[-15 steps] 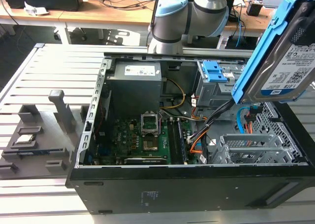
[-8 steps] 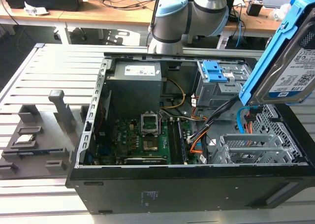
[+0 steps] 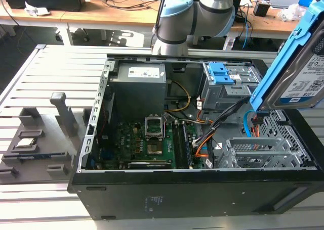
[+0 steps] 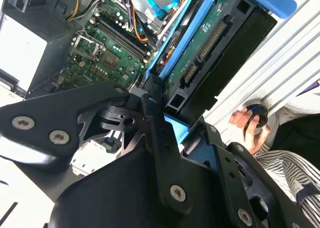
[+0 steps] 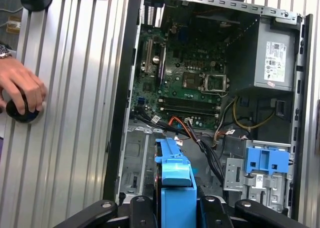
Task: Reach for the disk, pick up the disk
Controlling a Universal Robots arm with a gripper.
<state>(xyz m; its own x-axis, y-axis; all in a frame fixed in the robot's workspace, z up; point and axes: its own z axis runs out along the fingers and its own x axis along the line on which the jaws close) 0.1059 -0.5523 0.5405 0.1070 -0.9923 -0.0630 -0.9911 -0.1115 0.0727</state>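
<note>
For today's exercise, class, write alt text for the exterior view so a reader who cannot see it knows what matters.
A silver disk in a blue bracket is held tilted in the air above an open computer case, at the exterior view's right. Inside the case lie a green motherboard and a grey power supply; the robot arm rises behind.

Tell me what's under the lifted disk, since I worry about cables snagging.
Under the disk, which the gripper holds above the open computer case, lie a metal drive cage and loose cables. The disk covers whatever sits directly beneath it.
</note>
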